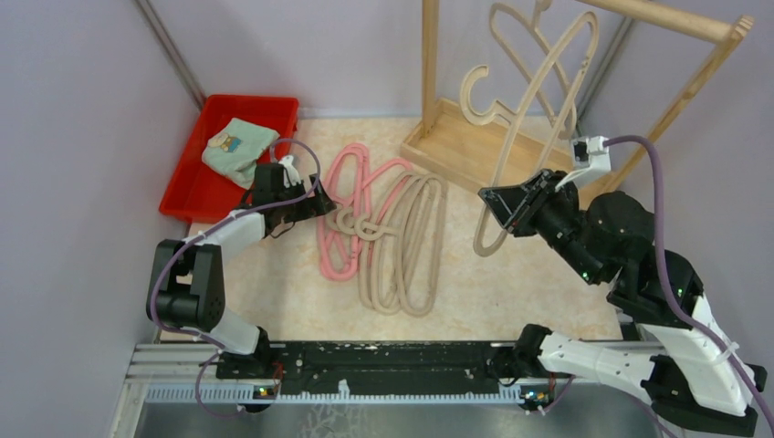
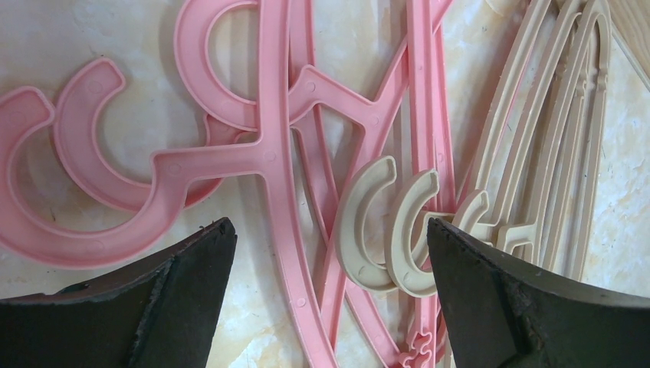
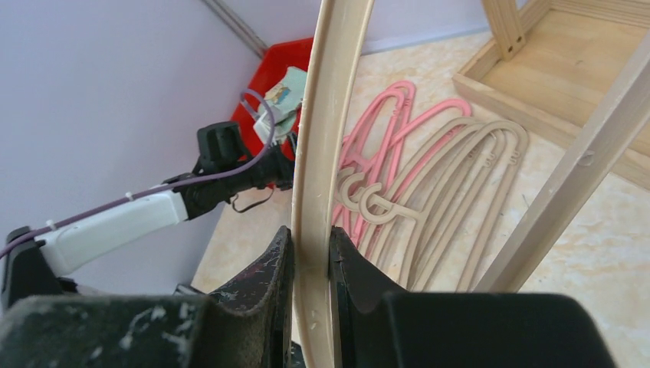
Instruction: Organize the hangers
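Observation:
Several pink hangers (image 1: 338,265) and beige hangers (image 1: 420,255) lie overlapped in a pile at the table's middle. My left gripper (image 1: 321,205) is open and empty, low over the pile's left side. In the left wrist view its jaws (image 2: 329,230) straddle a pink hanger bar (image 2: 268,153) and the beige hooks (image 2: 368,222). My right gripper (image 1: 497,208) is shut on a beige hanger (image 1: 538,119) and holds it up in front of the wooden rack. The right wrist view shows the pads (image 3: 310,238) clamped on its rim (image 3: 329,115). Another beige hanger (image 1: 525,55) appears to hang on the rack.
A red bin (image 1: 196,196) holding a folded cloth (image 1: 239,146) stands at the back left, just behind my left gripper. The light wooden rack with its base tray (image 1: 456,146) and upright post (image 1: 429,55) stands at the back right. Purple-grey walls close both sides.

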{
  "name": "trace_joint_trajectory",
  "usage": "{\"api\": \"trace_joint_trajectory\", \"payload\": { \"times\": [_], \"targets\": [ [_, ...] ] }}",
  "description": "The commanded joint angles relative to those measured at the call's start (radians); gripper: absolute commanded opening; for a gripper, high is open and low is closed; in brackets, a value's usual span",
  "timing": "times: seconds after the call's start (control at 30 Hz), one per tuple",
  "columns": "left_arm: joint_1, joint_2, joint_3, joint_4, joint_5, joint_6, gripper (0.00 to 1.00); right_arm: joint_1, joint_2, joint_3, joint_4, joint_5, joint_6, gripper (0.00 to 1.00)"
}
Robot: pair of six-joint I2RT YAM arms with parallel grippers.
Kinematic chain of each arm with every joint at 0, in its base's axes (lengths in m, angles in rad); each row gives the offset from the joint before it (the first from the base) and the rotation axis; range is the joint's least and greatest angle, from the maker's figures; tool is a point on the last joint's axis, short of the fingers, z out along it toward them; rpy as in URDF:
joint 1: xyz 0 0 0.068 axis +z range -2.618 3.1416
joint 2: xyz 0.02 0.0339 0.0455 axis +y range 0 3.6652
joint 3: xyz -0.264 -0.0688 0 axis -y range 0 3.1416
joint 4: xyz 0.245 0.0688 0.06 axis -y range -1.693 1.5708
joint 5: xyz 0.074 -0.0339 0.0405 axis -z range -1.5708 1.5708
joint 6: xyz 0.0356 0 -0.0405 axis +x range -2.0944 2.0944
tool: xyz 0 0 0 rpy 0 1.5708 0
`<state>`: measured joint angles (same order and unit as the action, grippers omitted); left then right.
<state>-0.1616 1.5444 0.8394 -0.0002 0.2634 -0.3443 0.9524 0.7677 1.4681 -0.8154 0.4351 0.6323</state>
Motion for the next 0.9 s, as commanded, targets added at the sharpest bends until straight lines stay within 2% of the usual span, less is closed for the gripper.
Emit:
{"api": "trace_joint_trajectory", "payload": {
  "times": [0.0, 0.2, 0.33, 0.57, 0.7, 0.87],
  "targets": [
    [-0.003, -0.004, 0.017, 0.029, 0.01, -0.003, 1.0, -0.002, 0.026, 0.027, 0.002, 0.069, -0.015, 0.0],
    [-0.003, 0.018, 0.014, 0.043, 0.017, -0.009, 1.0, -0.003, 0.035, 0.041, -0.004, 0.119, 0.004, 0.0],
    [-0.003, 0.033, 0.025, 0.049, 0.02, -0.009, 1.0, -0.002, 0.069, 0.118, -0.034, 0.172, 0.019, 0.0],
    [-0.003, 0.063, 0.053, 0.062, 0.027, -0.017, 1.0, -0.002, 0.17, 0.218, -0.031, 0.127, 0.059, 0.0],
    [-0.003, 0.074, 0.057, 0.074, 0.033, -0.021, 1.0, -0.01, 0.2, 0.203, -0.005, 0.075, 0.095, 0.0],
    [-0.003, 0.076, 0.053, 0.073, 0.031, -0.011, 1.0, -0.027, 0.175, 0.09, 0.062, 0.005, 0.17, 0.0]
  ]
}}
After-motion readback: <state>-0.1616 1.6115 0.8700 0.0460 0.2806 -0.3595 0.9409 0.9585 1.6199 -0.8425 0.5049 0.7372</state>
